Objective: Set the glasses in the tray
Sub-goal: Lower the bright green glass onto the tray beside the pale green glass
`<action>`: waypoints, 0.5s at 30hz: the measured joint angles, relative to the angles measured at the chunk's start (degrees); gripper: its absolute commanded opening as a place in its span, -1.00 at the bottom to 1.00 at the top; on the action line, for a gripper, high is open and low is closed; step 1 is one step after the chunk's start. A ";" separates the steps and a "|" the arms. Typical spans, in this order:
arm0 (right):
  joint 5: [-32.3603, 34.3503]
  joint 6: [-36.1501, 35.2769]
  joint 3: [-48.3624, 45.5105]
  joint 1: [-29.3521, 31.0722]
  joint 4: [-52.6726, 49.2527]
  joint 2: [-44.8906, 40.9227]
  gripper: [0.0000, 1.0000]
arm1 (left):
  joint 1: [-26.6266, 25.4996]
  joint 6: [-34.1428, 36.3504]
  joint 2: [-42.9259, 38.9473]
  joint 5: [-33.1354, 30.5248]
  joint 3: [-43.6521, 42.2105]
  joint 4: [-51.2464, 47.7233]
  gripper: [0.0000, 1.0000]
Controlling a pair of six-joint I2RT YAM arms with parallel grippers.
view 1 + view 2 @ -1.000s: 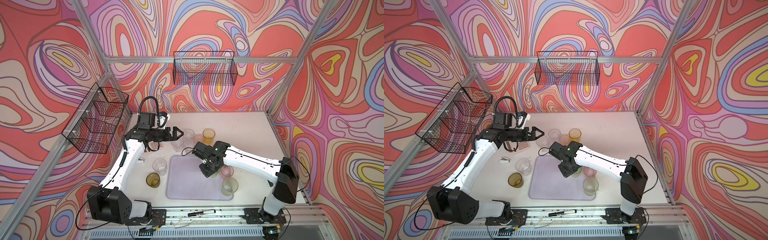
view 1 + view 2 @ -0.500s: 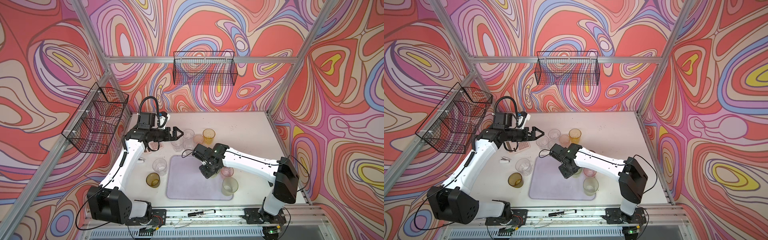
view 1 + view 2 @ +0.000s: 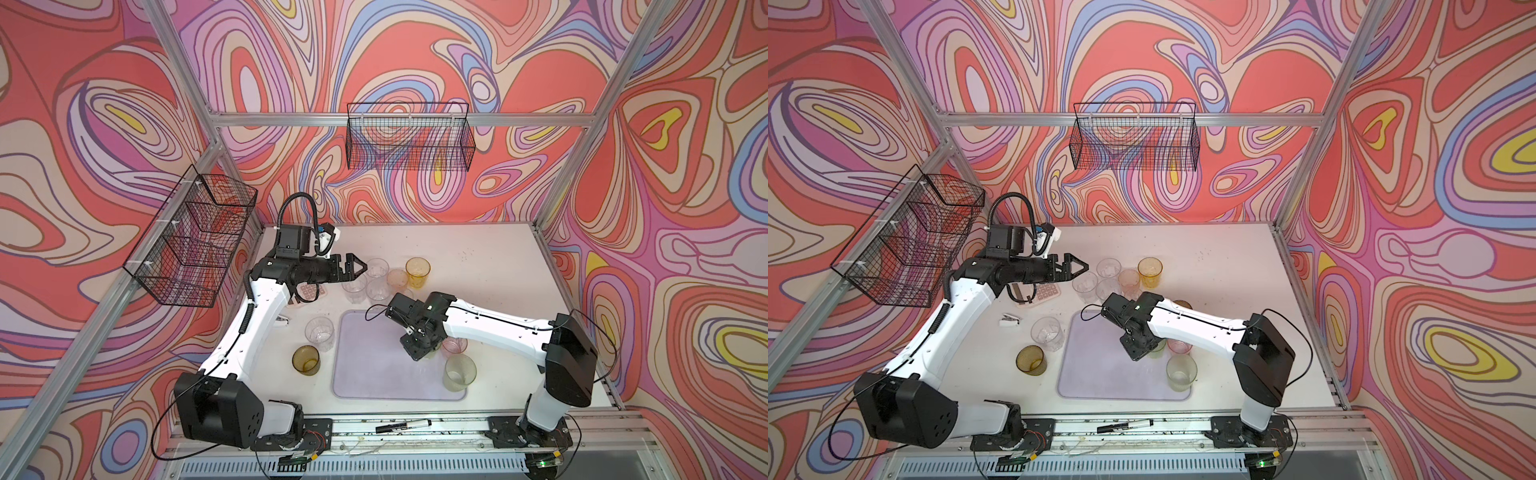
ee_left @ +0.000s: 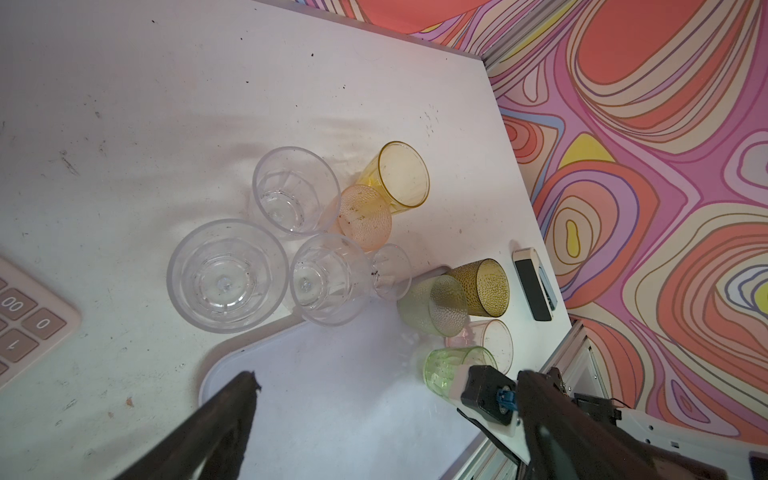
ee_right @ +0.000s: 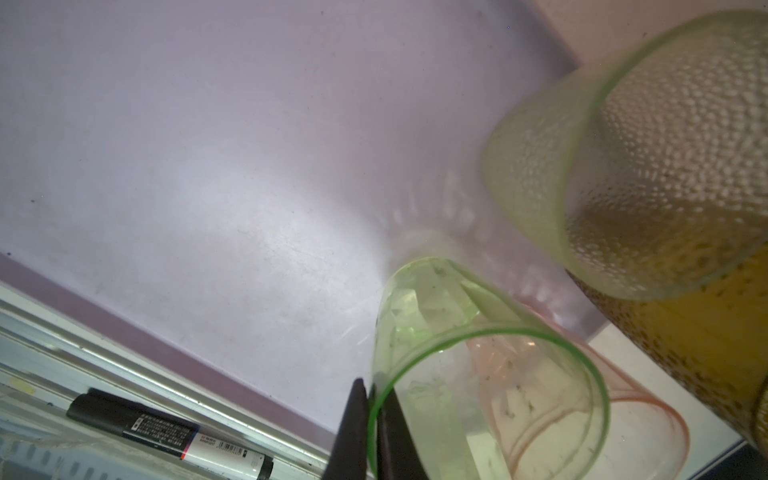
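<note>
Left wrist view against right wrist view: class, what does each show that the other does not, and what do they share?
Only the left wrist view shows the calculator, the clear glasses and the peach glass. Only the right wrist view shows the black marker. Both show the tray, the pink glass and the light green glass, its rim pinched by the right gripper.

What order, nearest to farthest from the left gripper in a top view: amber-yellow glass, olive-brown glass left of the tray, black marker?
From the left gripper:
1. amber-yellow glass, back cluster.
2. olive-brown glass, left of the tray.
3. black marker, front rail.
</note>
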 measured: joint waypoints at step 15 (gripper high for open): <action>1.44 0.00 -1.55 0.00 1.86 0.79 -1.00 | 0.00 0.00 0.00 0.02 0.00 0.00 1.00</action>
